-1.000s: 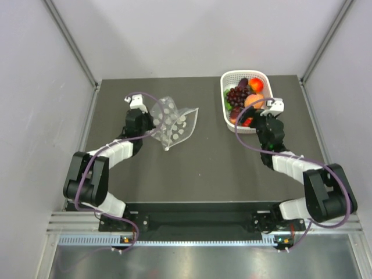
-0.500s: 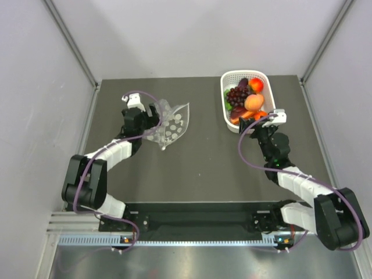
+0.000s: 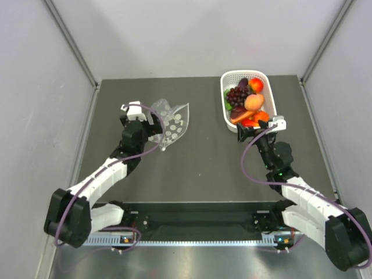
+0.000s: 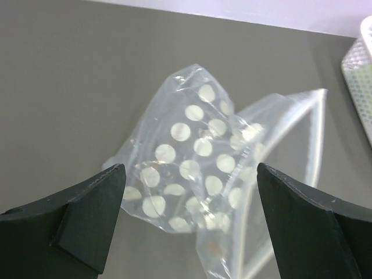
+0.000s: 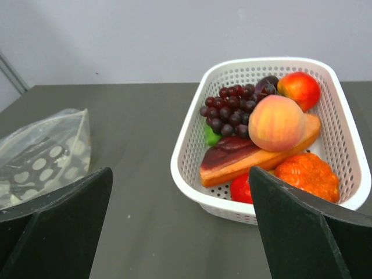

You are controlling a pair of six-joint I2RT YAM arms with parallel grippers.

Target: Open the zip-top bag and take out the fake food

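Legible text, labels, brands, numbers, signs: none in any view. Only printed marking noted: plain white dots on the zip-top bag [image 4: 192,163], a pattern without lettering.
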